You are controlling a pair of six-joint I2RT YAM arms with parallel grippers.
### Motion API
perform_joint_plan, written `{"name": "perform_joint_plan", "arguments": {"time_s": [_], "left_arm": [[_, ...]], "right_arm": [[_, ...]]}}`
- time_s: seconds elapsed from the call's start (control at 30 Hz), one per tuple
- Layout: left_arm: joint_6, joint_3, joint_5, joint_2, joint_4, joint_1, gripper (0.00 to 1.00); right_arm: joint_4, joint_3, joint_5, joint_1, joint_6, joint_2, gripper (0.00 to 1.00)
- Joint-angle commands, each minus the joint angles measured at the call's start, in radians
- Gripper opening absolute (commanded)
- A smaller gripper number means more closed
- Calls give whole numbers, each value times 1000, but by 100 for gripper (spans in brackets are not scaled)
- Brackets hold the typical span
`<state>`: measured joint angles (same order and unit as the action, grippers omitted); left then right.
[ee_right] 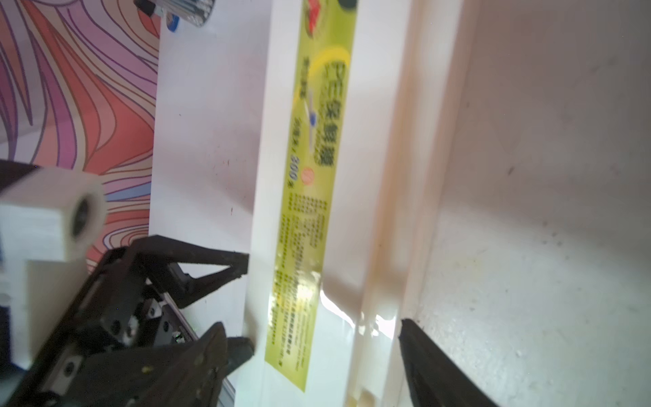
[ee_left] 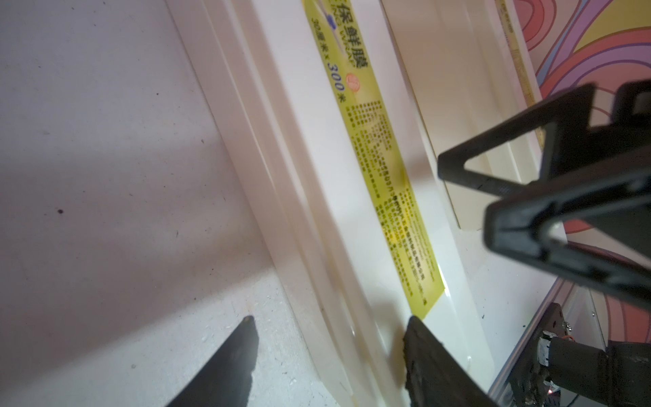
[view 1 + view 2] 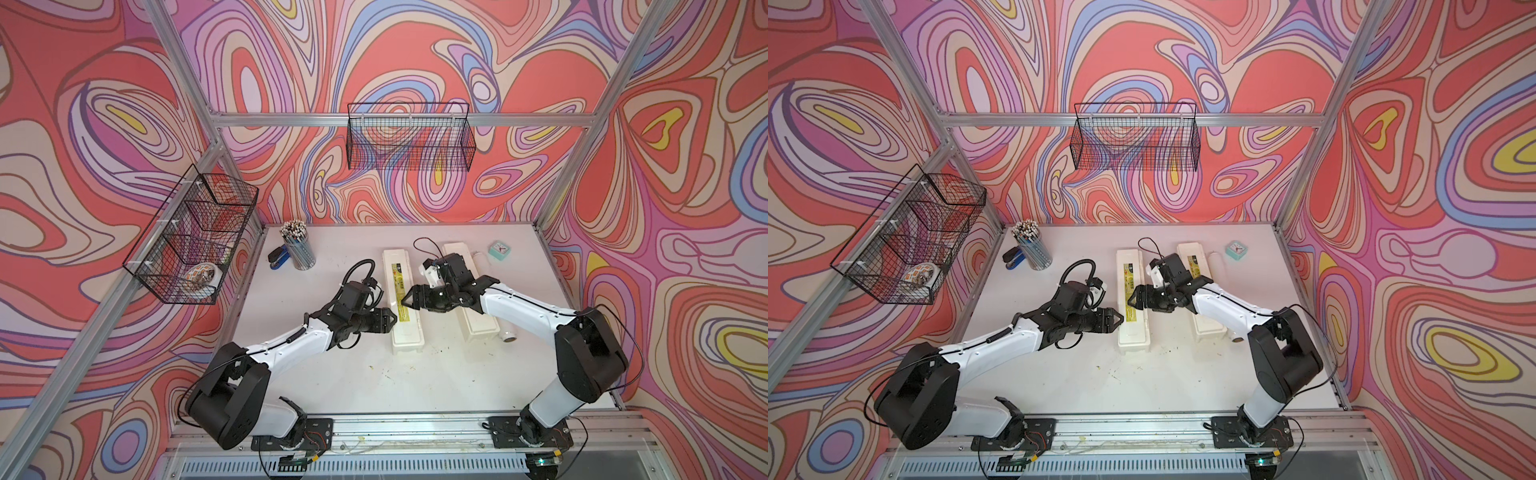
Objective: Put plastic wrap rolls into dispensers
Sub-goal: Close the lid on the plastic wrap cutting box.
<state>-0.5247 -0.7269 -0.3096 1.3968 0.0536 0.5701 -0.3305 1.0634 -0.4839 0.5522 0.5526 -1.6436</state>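
Two closed cream dispensers lie lengthwise on the white table. The left dispenser (image 3: 398, 266) (image 3: 1128, 266) carries a yellow label, and both grippers meet at its middle. My left gripper (image 3: 394, 320) (image 3: 1121, 319) (image 2: 329, 319) is open, its fingers astride the box's left edge. My right gripper (image 3: 405, 299) (image 3: 1130, 300) (image 1: 311, 323) reaches in from the right, open, with a finger on either side of that box (image 1: 363, 158). The right dispenser (image 3: 457, 253) (image 3: 1190, 253) is largely covered by the right arm. One plastic wrap roll (image 3: 508, 333) (image 3: 1216, 261) lies along its right side.
A cup of pencils (image 3: 297, 247) and a blue stapler (image 3: 277, 257) stand at the back left. A small teal clock (image 3: 498, 249) sits at the back right. Wire baskets hang on the left wall (image 3: 191, 237) and the back wall (image 3: 409, 137).
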Motion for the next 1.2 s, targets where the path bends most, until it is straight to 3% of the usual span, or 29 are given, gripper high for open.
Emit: {"name": "perform_joint_plan", "arguments": {"time_s": [0.0,0.23,0.47,0.83,0.9,1.03,1.17], "left_arm": [[-8,43,86,40,112,-12,68],[-33,66,14,2,28,-12,82],[-74,91,-95,31,-127,-13,83],[-116,173,-136,116,-273,-12,61],[-146,198,-140,128,-304,-12,51],[-209,268,-124,154,-350,-12,42],[-247,302,-118,193,-356,-13,33]], "right_arm": [[152,-75,-126,2,30,15,75],[244,-129,-175,8,56,-46,63],[224,-131,-163,17,51,-98,57],[154,-81,-133,21,43,-162,56],[151,-71,-120,23,48,-166,57],[146,-61,-100,36,61,-184,57],[156,-60,-101,55,73,-203,63]]}}
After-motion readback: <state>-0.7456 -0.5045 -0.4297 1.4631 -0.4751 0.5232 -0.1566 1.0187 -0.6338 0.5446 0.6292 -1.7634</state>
